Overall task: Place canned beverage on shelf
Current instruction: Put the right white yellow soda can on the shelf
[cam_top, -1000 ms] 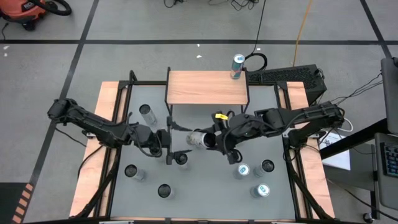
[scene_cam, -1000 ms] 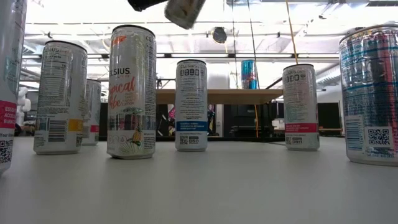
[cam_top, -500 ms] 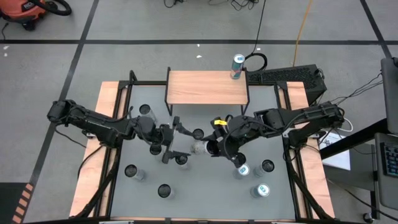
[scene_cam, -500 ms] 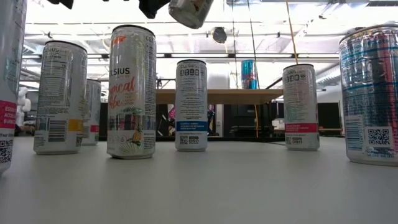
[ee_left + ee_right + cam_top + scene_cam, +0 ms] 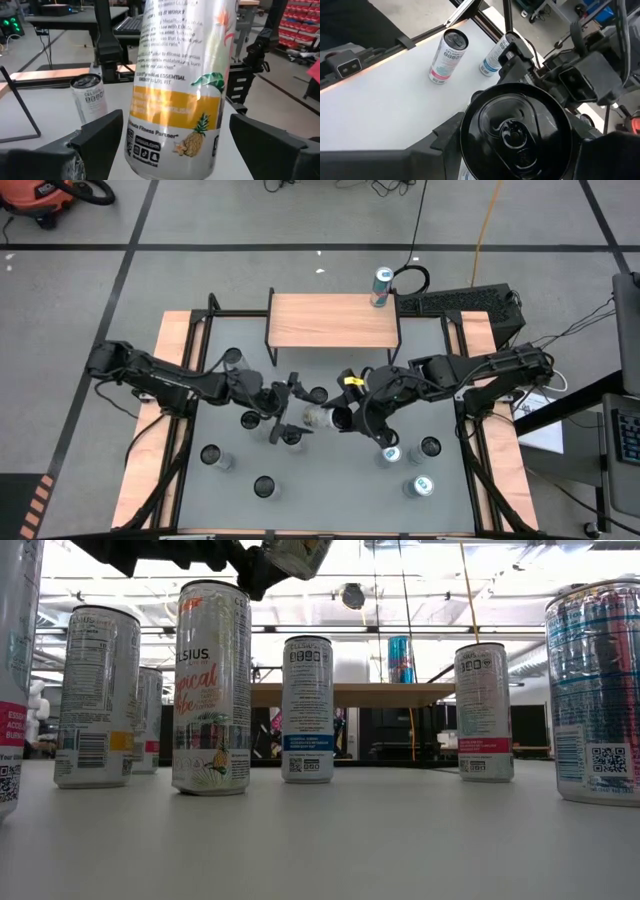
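Left gripper (image 5: 292, 406) has moved in toward table centre since the earlier frame; its wide-open fingers (image 5: 97, 137) now sit either side of the white pineapple-print can (image 5: 318, 417), probably not yet touching. Right gripper (image 5: 345, 418) clamps that can by its top end, holding it lying sideways in the air above the grey table (image 5: 330, 475). Light wood plank shelf on black legs (image 5: 332, 320) stands at 12 o'clock from the can, well apart. A blue can (image 5: 381, 287) stands on the shelf's 2 o'clock corner.
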Available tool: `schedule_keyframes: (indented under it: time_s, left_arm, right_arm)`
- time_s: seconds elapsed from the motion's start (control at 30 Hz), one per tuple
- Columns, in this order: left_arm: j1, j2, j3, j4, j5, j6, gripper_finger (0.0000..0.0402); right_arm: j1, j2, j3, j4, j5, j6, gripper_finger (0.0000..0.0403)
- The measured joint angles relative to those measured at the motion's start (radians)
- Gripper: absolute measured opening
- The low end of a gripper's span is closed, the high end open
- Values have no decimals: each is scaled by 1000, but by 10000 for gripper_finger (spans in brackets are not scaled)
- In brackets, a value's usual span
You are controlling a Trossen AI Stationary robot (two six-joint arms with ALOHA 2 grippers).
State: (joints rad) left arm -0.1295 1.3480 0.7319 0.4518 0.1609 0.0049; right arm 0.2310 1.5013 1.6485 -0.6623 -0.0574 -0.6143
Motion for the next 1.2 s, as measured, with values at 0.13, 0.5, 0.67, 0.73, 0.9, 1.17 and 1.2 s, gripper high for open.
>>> schedule_keyframes:
  time_s: [0.13, 0.5, 0.67, 0.73, 0.9, 1.17, 1.2]
  left_arm:
    - [0, 3, 0, 5, 8, -7, 345]
    - [-1, 3, 0, 3, 11, -20, 251]
    - [-1, 3, 0, 3, 14, -26, 249]
    - [-1, 3, 0, 3, 14, -27, 255]
    - [-1, 3, -1, 12, 13, -29, 259]
    - [-1, 3, -2, 82, 4, -25, 260]
    - [-1, 3, -2, 93, 4, -25, 260]
  right_arm:
    - [0, 0, 0, 0, -1, -32, 185]
    - [0, 0, 0, -2, -5, -20, 193]
    - [0, 0, 0, -2, -1, 6, 213]
    - [0, 0, 0, 0, 3, 13, 223]
    - [-1, 0, 0, 12, 10, 117, 245]
    - [-1, -3, 0, 37, 9, 340, 266]
    - [-1, -4, 0, 42, 10, 361, 268]
